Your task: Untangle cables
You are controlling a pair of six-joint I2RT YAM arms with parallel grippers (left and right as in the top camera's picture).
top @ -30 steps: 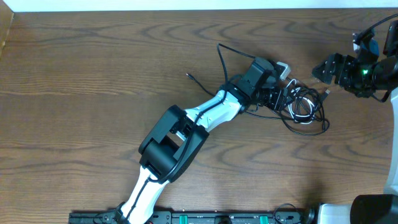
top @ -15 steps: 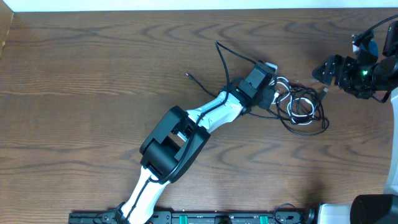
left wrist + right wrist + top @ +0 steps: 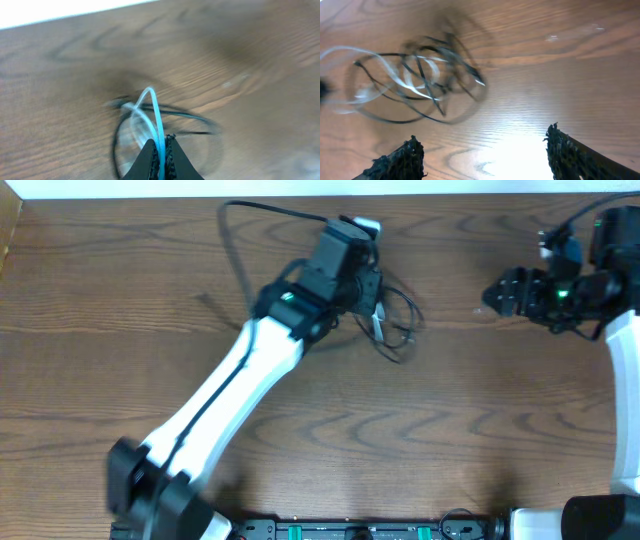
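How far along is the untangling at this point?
Done: nothing separated; the cables are one bunch. In hand: the left gripper is shut on the white cable. Left: the right gripper, open, grips nothing; every black cable must still be pulled free.

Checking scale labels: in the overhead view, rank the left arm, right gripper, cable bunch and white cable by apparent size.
1. left arm, by far the largest.
2. cable bunch and right gripper look about alike; not ranked apart.
3. white cable, smallest, only a short stretch visible.
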